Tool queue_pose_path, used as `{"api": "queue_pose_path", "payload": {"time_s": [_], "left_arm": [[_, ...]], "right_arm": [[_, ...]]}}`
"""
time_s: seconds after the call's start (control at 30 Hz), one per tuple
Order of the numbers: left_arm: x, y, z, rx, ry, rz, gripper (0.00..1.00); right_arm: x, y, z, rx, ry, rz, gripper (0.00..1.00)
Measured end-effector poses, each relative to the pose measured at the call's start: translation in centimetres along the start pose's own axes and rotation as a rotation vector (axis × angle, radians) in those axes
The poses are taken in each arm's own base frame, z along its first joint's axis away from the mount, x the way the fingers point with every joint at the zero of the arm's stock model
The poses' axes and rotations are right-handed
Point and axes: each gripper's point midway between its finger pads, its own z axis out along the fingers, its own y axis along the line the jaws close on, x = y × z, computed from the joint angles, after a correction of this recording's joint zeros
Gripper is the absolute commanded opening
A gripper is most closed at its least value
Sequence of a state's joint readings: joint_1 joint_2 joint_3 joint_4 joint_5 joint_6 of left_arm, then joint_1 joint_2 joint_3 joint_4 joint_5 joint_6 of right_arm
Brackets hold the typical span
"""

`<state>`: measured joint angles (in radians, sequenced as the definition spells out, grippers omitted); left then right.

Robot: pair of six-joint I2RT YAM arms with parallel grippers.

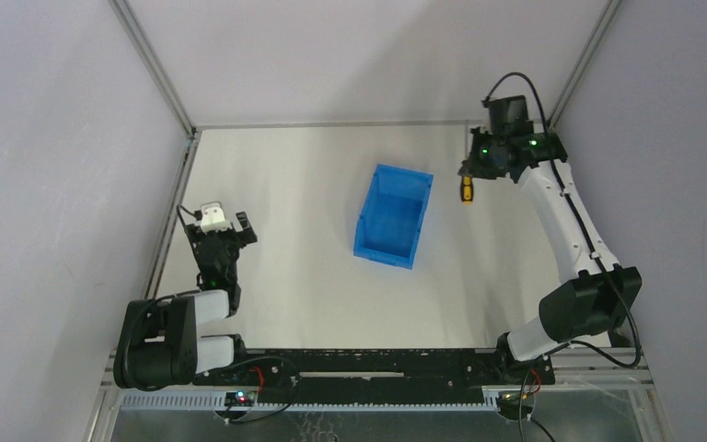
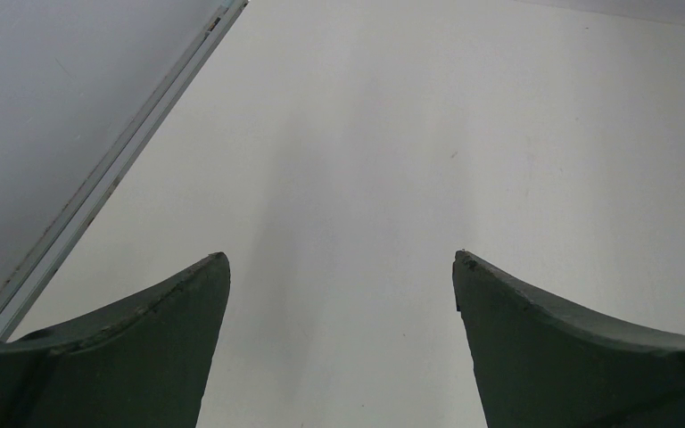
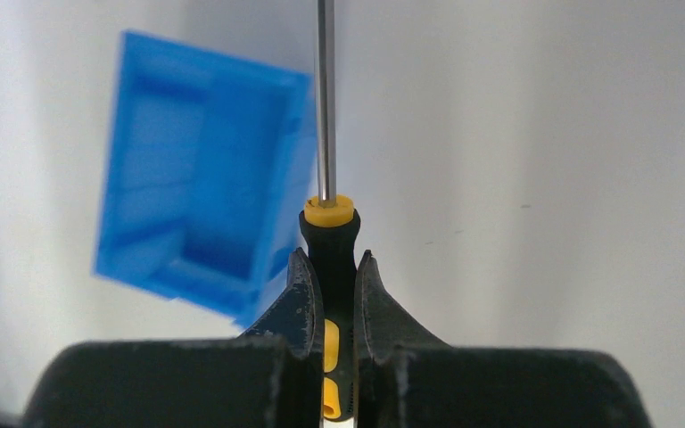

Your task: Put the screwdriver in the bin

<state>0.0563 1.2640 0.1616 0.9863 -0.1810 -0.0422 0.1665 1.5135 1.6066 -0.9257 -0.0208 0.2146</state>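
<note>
The blue bin (image 1: 390, 215) stands open and empty near the middle of the table. My right gripper (image 1: 470, 173) is raised at the far right, just right of the bin's far end, shut on the screwdriver (image 1: 467, 190). In the right wrist view the gripper (image 3: 331, 259) clamps the black and yellow handle (image 3: 330, 234), and the grey shaft (image 3: 325, 98) points away past the bin's (image 3: 198, 169) right wall. My left gripper (image 1: 225, 221) is open and empty over bare table at the left; its fingers (image 2: 169, 312) are spread wide.
A metal frame rail (image 1: 173, 216) runs along the table's left edge, close to the left gripper; it also shows in the left wrist view (image 2: 107, 174). White walls close off the back and sides.
</note>
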Motion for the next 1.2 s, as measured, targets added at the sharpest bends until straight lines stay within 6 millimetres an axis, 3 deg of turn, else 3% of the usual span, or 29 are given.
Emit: {"api": "queue_pose_path", "payload": {"time_s": [0.23, 0.33, 0.43, 0.57, 0.73, 0.9, 1.03, 1.2], "left_arm": [[0.0, 0.0, 0.0, 0.0, 0.0, 0.0, 1.0], [0.0, 0.0, 0.0, 0.0, 0.0, 0.0, 1.0], [0.0, 0.0, 0.0, 0.0, 0.0, 0.0, 1.0], [0.0, 0.0, 0.0, 0.0, 0.0, 0.0, 1.0], [0.0, 0.0, 0.0, 0.0, 0.0, 0.0, 1.0], [0.0, 0.0, 0.0, 0.0, 0.0, 0.0, 1.0], [0.0, 0.0, 0.0, 0.0, 0.0, 0.0, 1.0], [0.0, 0.0, 0.0, 0.0, 0.0, 0.0, 1.0]], "right_arm": [[1.9, 9.5, -1.4, -0.168, 0.04, -0.065, 0.0], [2.9, 13.0, -0.6, -0.224, 0.074, -0.096, 0.02], [4.0, 15.0, 0.9, -0.234, 0.107, -0.115, 0.03], [5.7, 15.6, 3.4, -0.196, 0.136, -0.121, 0.05], [10.3, 14.0, 6.8, -0.138, 0.202, -0.128, 0.08], [13.4, 13.5, 8.5, -0.113, 0.242, -0.161, 0.1], [14.9, 13.9, 10.3, -0.104, 0.263, -0.184, 0.12], [16.2, 13.8, 12.6, -0.064, 0.271, -0.202, 0.24]]}}
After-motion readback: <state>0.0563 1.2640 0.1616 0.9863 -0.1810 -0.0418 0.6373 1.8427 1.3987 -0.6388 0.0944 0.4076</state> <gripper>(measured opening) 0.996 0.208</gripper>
